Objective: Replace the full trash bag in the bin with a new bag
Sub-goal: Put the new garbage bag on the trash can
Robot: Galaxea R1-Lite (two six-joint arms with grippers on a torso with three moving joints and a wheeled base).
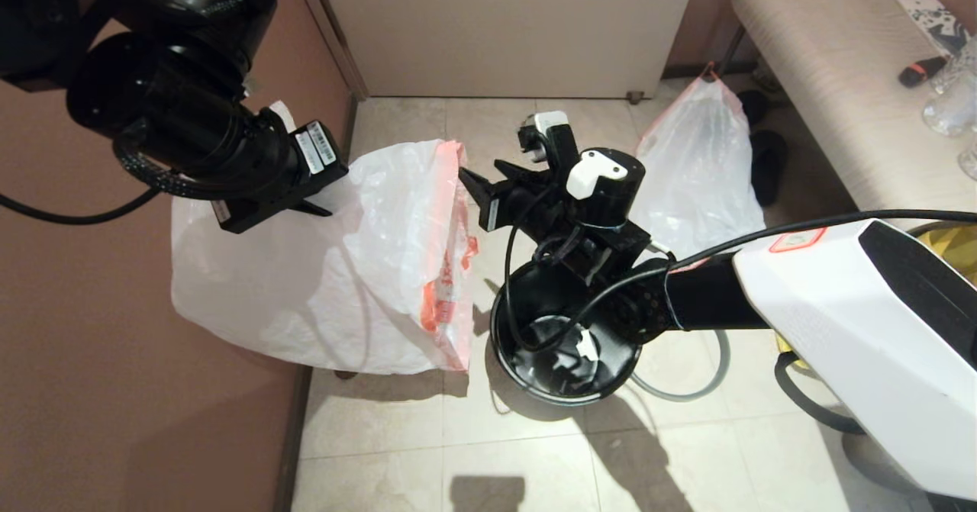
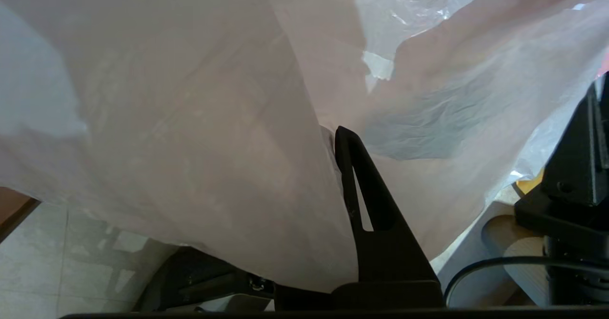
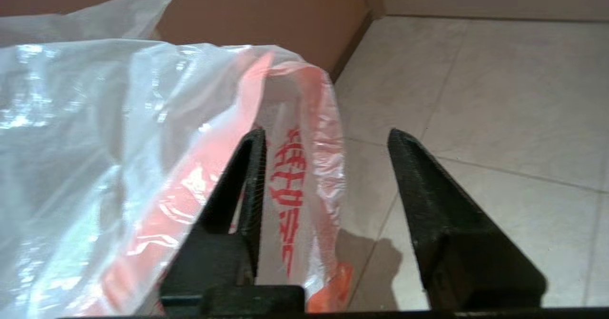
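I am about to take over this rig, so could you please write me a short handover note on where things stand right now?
Left gripper: shut on the new bag, holding it up in the air beside the wall.
Right gripper: jaws apart, hem band of the new bag between them, not clamped.
Full trash bag: out of the bin, standing on the floor by the bench.
Bin: on the floor under the right arm, unlined; its grey ring lies on the floor beside it.
Done: old bag removed.
Left: open the new bag, seat it in the bin, refit the ring.
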